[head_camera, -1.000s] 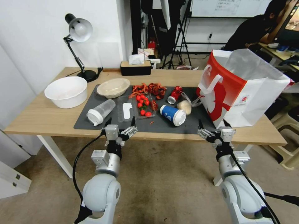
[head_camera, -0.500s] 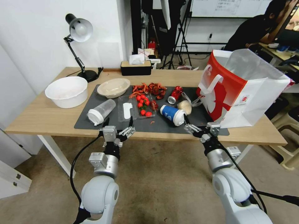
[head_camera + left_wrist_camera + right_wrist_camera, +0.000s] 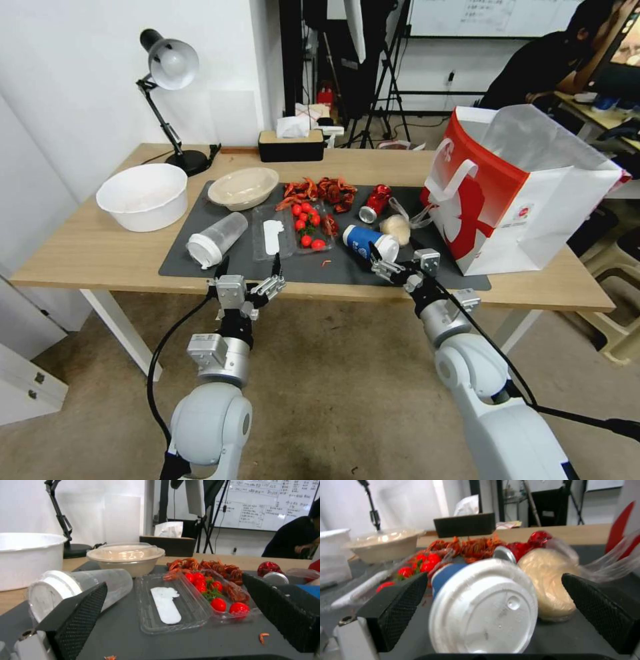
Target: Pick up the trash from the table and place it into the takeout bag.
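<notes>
Two grippers were at the table's [image 3: 100, 253] near edge. The right gripper [image 3: 398, 261] hung low over the mat [image 3: 347, 270] with its fingers spread wide and nothing between them. It faced the white lid of the blue cup [image 3: 370, 245], which lay on its side just ahead. In the right wrist view that cup [image 3: 483, 607] sat in line between the two black pads [image 3: 396, 607], not touched by either. A beige wad [image 3: 396, 229] lay just beside the cup on the bag's side, and in the right wrist view the wad [image 3: 550, 580] stood close behind the lid.

A crushed red can [image 3: 375, 202] lay farther back on the mat. The bag [image 3: 520, 193] stood upright and open on the robot's right end of the table, near the wad.

The left gripper [image 3: 247, 280] waited at the table edge, fingers also apart and empty. Ahead of it a clear cup [image 3: 215, 240] lay on its side; the left wrist view showed this cup [image 3: 76, 590] close to one pad. A beige bowl [image 3: 243, 187] sat behind it, near a white basin [image 3: 141, 197] off the mat. A clear tray [image 3: 293, 230] with tomatoes lay mid-mat.
</notes>
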